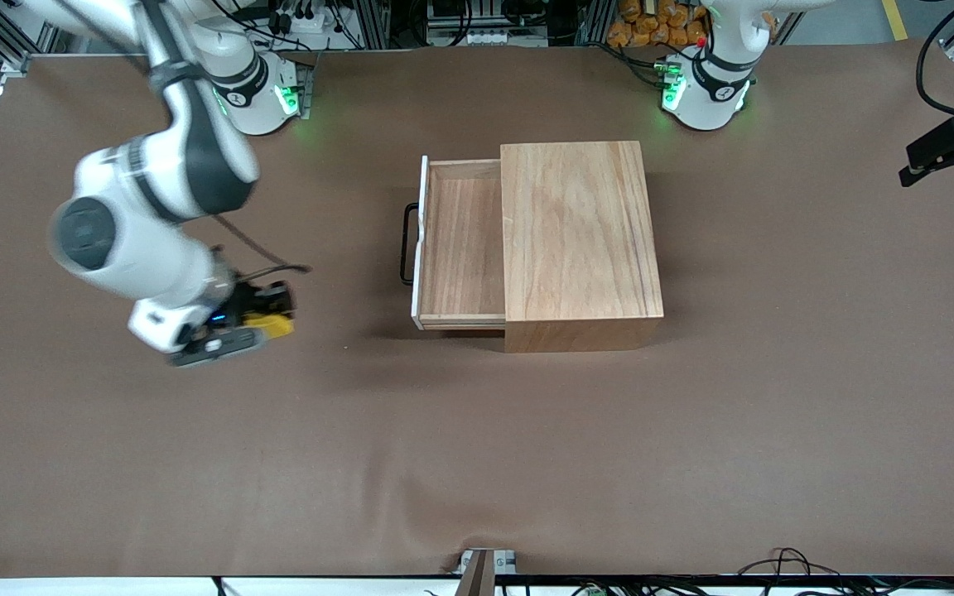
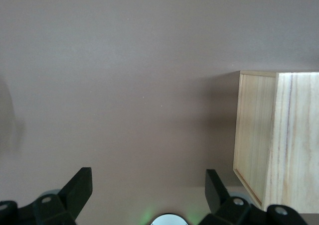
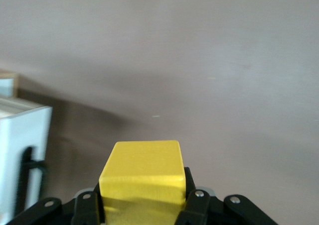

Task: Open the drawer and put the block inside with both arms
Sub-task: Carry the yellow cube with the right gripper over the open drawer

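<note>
1. The right end effector (image 1: 266, 319) grips the yellow block (image 3: 142, 177) between closed fingers, above the brown worktop (image 1: 477, 463) toward the right arm's end.
2. The drawer (image 1: 460, 240) stands pulled out of the wooden box (image 1: 580, 232), its black handle (image 1: 407, 244) facing the block.
3. The left end effector (image 2: 149, 195), probably the dark shape at the front view's edge, has its fingers spread wide, holding nothing.

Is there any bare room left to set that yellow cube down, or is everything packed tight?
Plenty. The open drawer is bare inside, and brown table lies bare between the wooden box and the front camera. The right gripper, holding the block, hangs toward the right arm's end of the table. The left gripper waits, open, high above the table.
</note>
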You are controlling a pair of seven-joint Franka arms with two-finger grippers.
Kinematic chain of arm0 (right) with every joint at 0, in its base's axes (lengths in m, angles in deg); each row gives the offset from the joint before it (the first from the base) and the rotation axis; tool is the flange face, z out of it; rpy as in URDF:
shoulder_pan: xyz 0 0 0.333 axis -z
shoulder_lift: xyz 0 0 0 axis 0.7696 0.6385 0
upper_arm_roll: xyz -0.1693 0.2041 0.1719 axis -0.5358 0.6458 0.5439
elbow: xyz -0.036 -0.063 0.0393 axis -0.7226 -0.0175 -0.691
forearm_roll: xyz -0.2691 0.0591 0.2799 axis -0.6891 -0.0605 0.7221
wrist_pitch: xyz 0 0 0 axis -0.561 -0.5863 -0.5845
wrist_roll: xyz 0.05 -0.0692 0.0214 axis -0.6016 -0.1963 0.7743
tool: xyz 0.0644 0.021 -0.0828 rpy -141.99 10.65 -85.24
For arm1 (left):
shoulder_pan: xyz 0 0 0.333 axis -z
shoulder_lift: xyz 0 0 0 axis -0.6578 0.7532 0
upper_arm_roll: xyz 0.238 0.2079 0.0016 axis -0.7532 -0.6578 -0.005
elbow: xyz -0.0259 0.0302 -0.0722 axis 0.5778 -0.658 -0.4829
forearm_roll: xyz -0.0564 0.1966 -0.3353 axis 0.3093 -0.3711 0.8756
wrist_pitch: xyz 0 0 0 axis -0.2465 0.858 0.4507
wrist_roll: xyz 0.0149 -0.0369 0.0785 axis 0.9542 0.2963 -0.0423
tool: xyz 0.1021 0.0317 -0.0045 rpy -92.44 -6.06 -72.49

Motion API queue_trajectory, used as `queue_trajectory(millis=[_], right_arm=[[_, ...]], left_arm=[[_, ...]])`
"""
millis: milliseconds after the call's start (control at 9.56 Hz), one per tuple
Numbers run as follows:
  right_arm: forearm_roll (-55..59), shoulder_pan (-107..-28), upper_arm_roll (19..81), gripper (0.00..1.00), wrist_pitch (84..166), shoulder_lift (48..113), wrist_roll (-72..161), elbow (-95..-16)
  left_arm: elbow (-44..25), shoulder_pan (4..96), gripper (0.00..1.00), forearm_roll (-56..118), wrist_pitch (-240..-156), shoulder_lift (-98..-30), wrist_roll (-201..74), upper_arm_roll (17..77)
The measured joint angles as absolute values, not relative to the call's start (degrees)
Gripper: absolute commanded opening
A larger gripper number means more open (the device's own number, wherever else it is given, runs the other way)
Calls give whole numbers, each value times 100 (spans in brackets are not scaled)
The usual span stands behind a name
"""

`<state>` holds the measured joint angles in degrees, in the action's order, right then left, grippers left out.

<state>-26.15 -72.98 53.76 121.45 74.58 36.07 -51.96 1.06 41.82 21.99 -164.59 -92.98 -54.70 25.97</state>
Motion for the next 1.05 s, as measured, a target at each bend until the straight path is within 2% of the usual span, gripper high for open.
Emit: queue_trajectory(millis=[314, 523, 1047], right_arm=[[-2523, -8483, 5379, 10, 12159, 7468, 2316, -4975], [-2515, -9007, 5377, 10, 12168, 7545, 1615, -4903], [-2099, -9232, 5368, 10, 12182, 8095, 1506, -4896]], left_arm=[[98, 4337, 100, 2199, -16471, -9295, -5602, 2627], [97, 4347, 100, 2199, -16471, -9293, -5640, 2627], [89, 4348, 100, 2199, -16463, -9287, -5724, 2629]])
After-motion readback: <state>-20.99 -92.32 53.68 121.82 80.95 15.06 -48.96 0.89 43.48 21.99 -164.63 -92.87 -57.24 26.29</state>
